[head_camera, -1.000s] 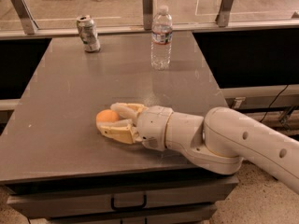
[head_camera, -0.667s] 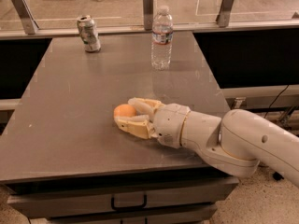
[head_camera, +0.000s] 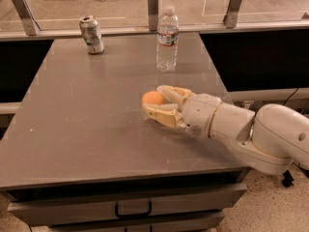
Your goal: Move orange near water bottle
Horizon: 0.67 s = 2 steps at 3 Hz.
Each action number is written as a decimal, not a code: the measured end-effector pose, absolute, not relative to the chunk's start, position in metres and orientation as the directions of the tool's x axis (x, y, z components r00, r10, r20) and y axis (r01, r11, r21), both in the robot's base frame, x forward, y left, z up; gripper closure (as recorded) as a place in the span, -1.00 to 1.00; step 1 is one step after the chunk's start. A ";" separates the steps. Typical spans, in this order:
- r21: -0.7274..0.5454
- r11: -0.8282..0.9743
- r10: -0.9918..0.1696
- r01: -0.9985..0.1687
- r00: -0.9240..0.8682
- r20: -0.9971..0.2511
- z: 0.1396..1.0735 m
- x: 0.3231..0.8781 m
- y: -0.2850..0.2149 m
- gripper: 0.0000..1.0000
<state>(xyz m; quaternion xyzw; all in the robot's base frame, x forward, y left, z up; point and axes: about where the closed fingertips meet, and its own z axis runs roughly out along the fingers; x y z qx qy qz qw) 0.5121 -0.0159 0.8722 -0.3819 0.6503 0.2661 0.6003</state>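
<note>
Grey tabletop (head_camera: 87, 110), orange (head_camera: 152, 97) gripped at the tip of the claw (head_camera: 154, 100), water bottle (head_camera: 167, 40) near, beyond it.

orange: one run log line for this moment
tool: shut on orange, mid-right of table | water bottle: upright, farther back, apart from orange | can: upright, back left | task: not yet done
</note>
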 end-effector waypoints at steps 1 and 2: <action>-0.115 0.619 -0.202 -0.777 -0.017 -0.979 0.858 0.529 -0.047 1.00; -0.118 0.669 -0.220 -0.734 -0.043 -0.975 0.847 0.553 -0.080 1.00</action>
